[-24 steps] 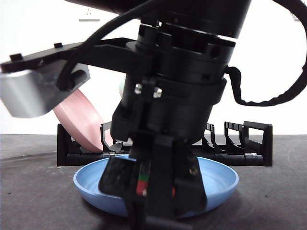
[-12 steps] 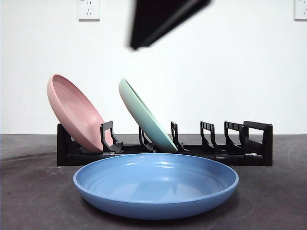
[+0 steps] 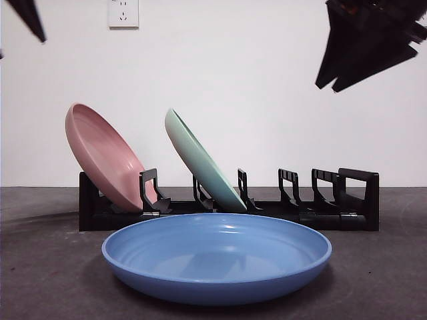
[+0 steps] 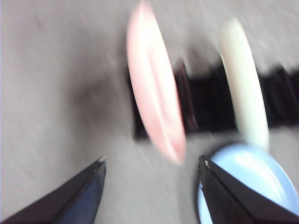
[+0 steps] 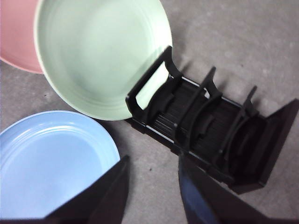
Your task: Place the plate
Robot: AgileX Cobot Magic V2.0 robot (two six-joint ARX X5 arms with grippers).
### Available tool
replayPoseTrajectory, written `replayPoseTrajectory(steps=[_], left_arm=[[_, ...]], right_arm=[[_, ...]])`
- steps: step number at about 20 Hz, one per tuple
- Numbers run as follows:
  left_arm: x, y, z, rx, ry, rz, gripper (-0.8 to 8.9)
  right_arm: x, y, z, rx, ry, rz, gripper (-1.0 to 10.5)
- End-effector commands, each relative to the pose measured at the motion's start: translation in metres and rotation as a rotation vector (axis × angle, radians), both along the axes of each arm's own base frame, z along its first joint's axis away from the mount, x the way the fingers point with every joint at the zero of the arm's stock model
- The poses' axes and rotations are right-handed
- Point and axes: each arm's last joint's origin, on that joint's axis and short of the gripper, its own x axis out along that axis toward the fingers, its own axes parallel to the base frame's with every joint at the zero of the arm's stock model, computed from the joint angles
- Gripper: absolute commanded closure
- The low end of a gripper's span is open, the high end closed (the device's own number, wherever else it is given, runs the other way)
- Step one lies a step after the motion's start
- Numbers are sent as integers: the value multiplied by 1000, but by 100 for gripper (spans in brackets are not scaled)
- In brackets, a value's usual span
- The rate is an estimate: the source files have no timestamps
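A blue plate lies flat on the dark table in front of the black rack; nothing grips it. In the rack, a pink plate leans in the left end slot and a pale green plate leans in a slot further right. My right gripper hangs mostly shut and empty, high above the rack's free slots, and shows as a black shape at the top right. My left gripper is open, and empty too, high up on the pink plate's side. Its view is blurred.
Several rack slots to the right of the green plate hold nothing. The blue plate lies close against the rack's front. A black arm tip shows at the top left. A white wall with sockets stands behind.
The arm that stood low over the blue plate has lifted away, first to the top middle, now the top right. A black tip has appeared at the top left. The plates have not moved.
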Motion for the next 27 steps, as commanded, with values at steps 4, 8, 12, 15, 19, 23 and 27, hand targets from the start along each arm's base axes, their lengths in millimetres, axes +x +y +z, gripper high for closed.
replayPoseTrajectory(steps=[4, 8, 12, 15, 19, 23, 27], left_arm=[[68, -30, 29, 141, 15, 46, 501], [108, -51, 20, 223, 78, 59, 501], [130, -63, -2, 266, 151, 50, 505], [139, -65, -19, 291, 215, 44, 504], [148, -67, -37, 318, 282, 37, 505], [149, -67, -39, 320, 287, 36, 599], [148, -67, -39, 322, 295, 36, 702]], right_arm=[[1, 0, 2, 16, 11, -11, 789], [1, 0, 2, 16, 11, -11, 789], [1, 0, 2, 16, 11, -12, 789], [1, 0, 2, 15, 12, -12, 789], [0, 0, 1, 10, 25, -12, 789], [-1, 0, 0, 6, 34, -12, 789], [-1, 0, 0, 5, 34, -12, 789]])
